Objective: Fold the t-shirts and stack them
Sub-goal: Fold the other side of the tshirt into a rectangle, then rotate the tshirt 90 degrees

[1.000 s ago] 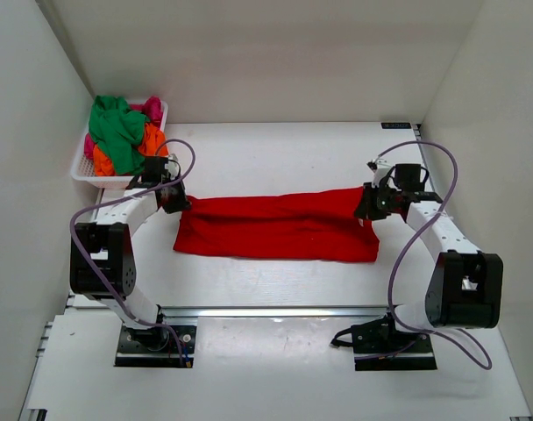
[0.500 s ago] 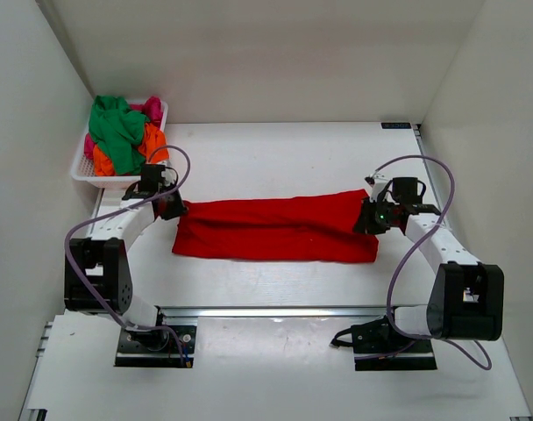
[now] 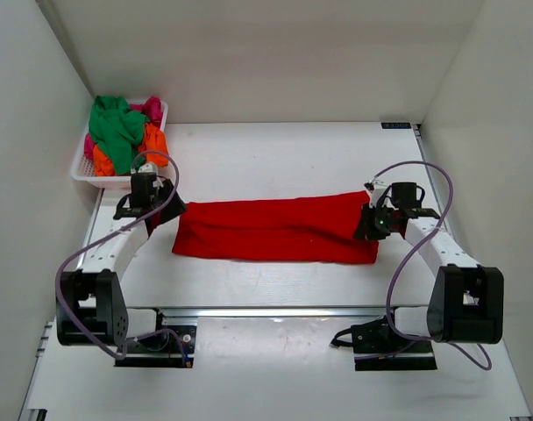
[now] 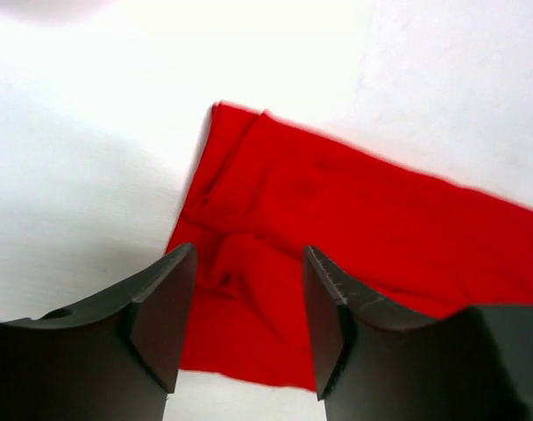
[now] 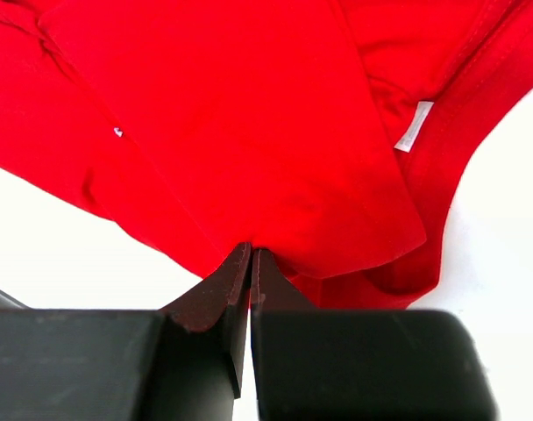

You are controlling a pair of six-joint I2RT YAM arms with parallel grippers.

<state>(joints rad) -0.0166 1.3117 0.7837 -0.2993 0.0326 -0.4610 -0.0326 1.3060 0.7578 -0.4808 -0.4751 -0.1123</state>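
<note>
- Red t-shirt (image 3: 280,230): it lies flat on the white surface (image 3: 275,158) as a long narrow band running left to right between the two arms. The lengthwise folds look done. The step in hand seems to be laying them down and letting go.
- The other t-shirts (image 3: 117,132), green, orange and pink, are heaped unfolded in the white basket (image 3: 84,171) at the far left corner, well apart from the red one.
- Left fingers (image 4: 166,307): they stand wide apart with nothing between them, hovering just over the band's left end, whose rumpled corner shows in the gap.
- Right fingers (image 5: 250,263): they are pressed tight together at the band's right end, and the edge of the top layer runs in at their tips, so they appear to pinch it.
- Next move, as I judge it: the open pair must move up and away from its corner, and the right fingers must open to let go, so the band stays lying.
- A small white label (image 5: 413,125) shows at the neckline, just beyond the pinched edge.
</note>
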